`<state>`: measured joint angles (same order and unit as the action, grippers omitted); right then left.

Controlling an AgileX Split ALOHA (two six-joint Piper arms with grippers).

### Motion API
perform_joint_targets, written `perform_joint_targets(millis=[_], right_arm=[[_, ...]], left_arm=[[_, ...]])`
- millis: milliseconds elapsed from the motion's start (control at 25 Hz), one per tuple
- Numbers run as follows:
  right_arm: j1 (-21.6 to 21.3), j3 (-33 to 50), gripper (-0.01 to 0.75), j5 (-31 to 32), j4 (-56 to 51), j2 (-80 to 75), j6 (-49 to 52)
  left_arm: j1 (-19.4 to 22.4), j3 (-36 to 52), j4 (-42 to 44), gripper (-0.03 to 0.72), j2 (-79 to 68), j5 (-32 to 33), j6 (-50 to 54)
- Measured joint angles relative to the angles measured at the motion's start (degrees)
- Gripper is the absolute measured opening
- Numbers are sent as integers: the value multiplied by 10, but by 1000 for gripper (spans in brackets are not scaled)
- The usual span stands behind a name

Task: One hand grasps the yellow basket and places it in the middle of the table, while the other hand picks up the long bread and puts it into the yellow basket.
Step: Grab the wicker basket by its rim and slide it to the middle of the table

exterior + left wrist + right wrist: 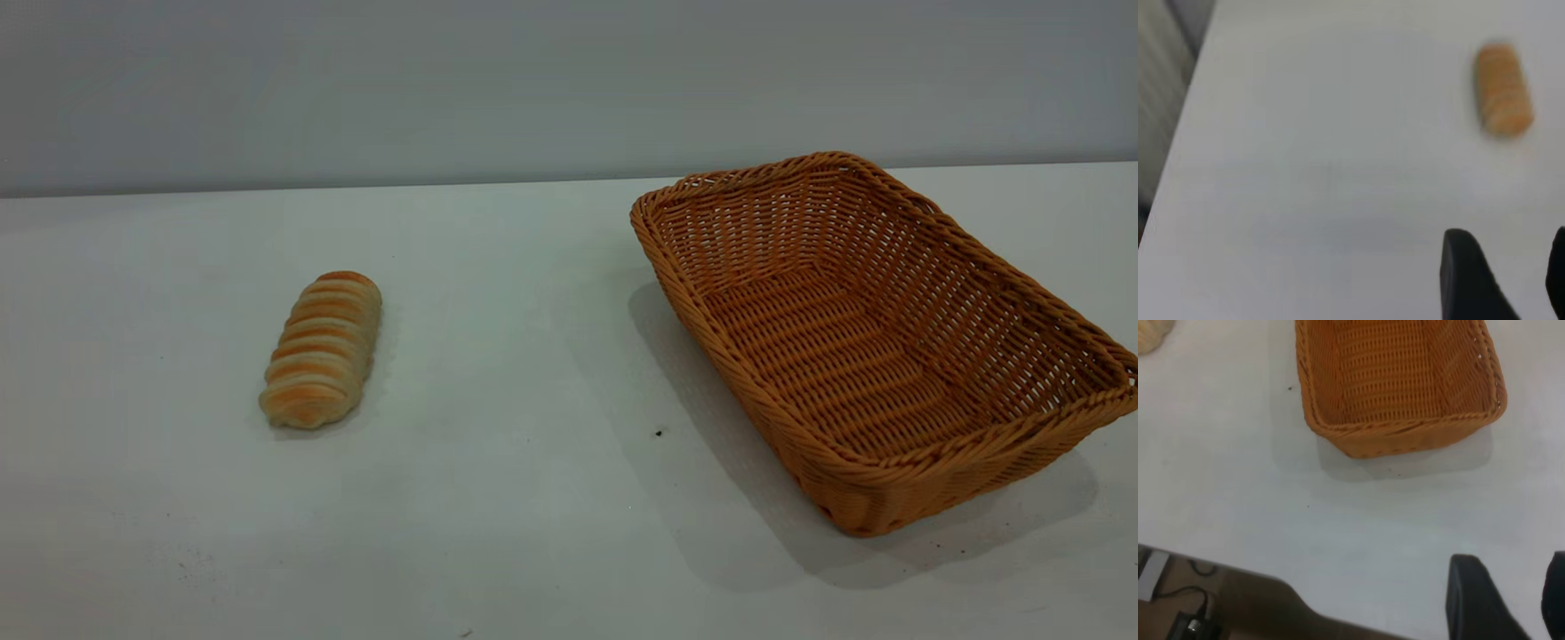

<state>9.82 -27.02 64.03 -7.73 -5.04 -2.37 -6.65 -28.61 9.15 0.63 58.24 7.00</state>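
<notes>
- Wicker yellow basket (889, 347) sits empty on right side of the table (516, 498), angled, not centred.
- long bread (322, 348) lies flat on left side, well apart from basket.
- left gripper (1505, 280) over bare table near bread, fingers apart, holding nothing.
- right gripper (1505, 603) near basket's short end, fingers apart, empty.

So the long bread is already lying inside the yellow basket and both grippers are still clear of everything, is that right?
Not quite. The long bread lies on the bare table, well apart from the yellow basket, which is empty; the exterior view shows this. The rest holds: the left gripper and right gripper touch nothing.
</notes>
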Motion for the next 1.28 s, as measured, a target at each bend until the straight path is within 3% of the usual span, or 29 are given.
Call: perform_joint_targets(millis=[200, 320, 1000, 1280], right_arm=[[0, 0, 239, -1, -4, 0, 0], [0, 0, 239, -1, -5, 0, 0], [0, -4, 240, -9, -1, -5, 1], [0, -14, 319, -83, 61, -119, 9]], left_arm=[[0, 0, -65, 365, -50, -128, -1], [-1, 0, -98, 365, -99, -165, -1], [-1, 1, -111, 365, -334, -224, -17], [-1, 1, -113, 365, -420, -263, -32]])
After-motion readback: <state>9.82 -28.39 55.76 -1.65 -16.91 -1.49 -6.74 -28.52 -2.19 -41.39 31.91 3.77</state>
